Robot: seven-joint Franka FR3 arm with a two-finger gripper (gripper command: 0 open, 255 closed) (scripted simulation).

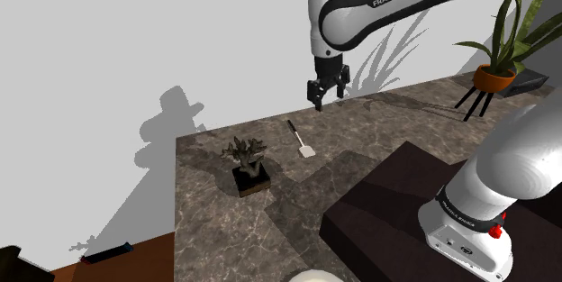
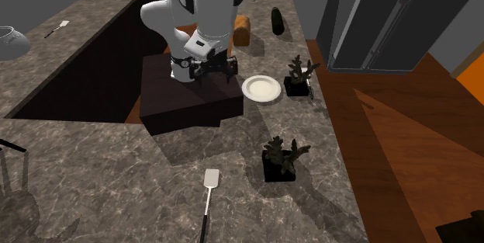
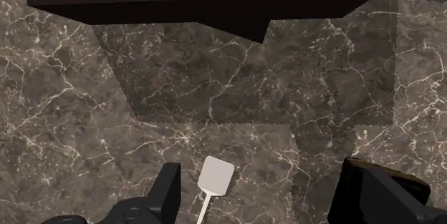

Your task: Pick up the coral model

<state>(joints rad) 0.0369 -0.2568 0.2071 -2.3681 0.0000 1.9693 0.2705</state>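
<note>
The coral model (image 1: 248,157) is a dark, branching piece on a black square base, standing on the marble countertop. In the second exterior view the coral model (image 2: 281,156) stands just right of a white spatula (image 2: 208,195). My gripper (image 1: 329,89) hangs open well above the counter, up and to the right of the coral in the shoulder view, with the spatula (image 1: 303,141) between them. In the wrist view the fingers (image 3: 166,190) stand wide apart around nothing, and the spatula (image 3: 213,177) lies far below them.
A second coral piece (image 2: 299,74) stands beside a white plate (image 2: 261,88). The dark stand (image 1: 405,199) takes up the counter's near side. A potted plant (image 1: 495,64) stands at the far right corner. A brown loaf (image 2: 242,30) and a dark object (image 2: 277,20) lie beyond the stand.
</note>
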